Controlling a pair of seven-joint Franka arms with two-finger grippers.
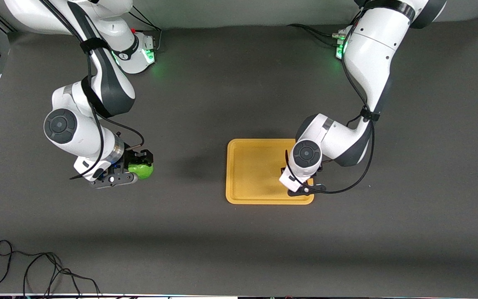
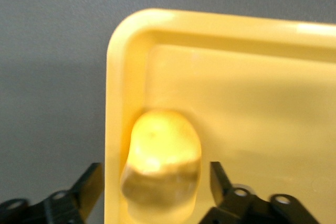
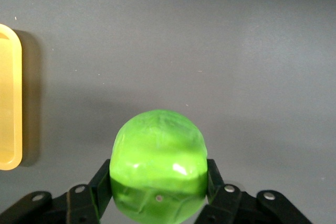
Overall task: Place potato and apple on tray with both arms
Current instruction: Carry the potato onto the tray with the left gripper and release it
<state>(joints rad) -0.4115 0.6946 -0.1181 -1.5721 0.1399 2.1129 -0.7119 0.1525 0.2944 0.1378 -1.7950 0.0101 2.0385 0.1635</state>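
- Potato lies in the tray, close against the rim at the left arm's end, about midway along that edge; in the front view the left arm's wrist hides it.
- Left gripper is low over that spot, its fingers spread to either side of the potato with a gap showing on each side, so it looks released rather than clenched. One finger hangs outside the rim, over the counter.
- Apple is grasped in the right gripper, fingers pressed against both its flanks, over bare counter toward the right arm's end and well apart from the tray.
- The right wrist view shows one short edge of the tray some way off from the apple, with plain counter between them.
- Step in hand, as I judge it: the potato's placing is all but finished, and the apple is grasped but has yet to be carried across.
- Next move for the left arm would be a straight lift clear, so the fingers do not drag the potato or catch the rim.
- Next move for the right arm would be a carry to the open part of the tray, keeping away from the left arm's wrist, then a low release so the round apple does not roll off.
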